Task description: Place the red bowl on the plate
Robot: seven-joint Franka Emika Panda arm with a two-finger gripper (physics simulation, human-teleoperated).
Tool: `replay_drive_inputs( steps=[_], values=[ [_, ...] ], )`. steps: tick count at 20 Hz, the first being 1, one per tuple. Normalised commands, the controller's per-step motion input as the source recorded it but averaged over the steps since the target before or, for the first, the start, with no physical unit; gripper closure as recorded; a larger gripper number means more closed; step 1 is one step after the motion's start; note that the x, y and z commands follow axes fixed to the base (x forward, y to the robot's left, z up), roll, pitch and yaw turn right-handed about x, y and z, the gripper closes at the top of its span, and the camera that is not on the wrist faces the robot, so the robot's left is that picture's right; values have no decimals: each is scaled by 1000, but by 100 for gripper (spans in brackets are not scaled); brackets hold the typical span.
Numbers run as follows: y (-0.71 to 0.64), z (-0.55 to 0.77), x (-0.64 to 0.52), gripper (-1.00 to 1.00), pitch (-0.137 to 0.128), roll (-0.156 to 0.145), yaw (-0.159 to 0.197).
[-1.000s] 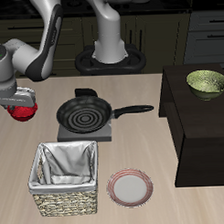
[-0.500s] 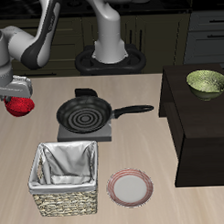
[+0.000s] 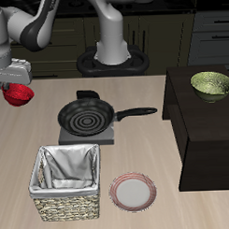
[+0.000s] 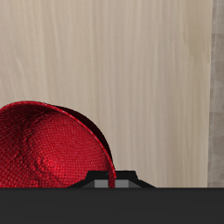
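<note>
Arm raised high, bent — gripper [image 3: 16, 84] jaws clamped, loaded

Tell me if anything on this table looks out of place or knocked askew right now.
Nothing on the table stands out. The frying pan sits level on its burner, the basket stands upright, and the plate lies flat and bare. Only the red bowl is off the surface, tilted in the tool.

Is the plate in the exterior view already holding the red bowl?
No, the plate lies bare near the front edge; the red bowl hangs in the hand.
</note>
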Motion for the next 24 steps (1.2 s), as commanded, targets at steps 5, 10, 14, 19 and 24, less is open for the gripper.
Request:
replay_drive_inputs(
  steps=[5,10,14,19,24],
  values=[
    [178,579,-73,100,-82,25,15],
    [102,302,-87,100,-40,21,11],
    [85,186,-36,100,-23,19,3],
    [150,138,43,100,-18,11,1],
    [237,177,62,100,-27,0,16]
  ],
)
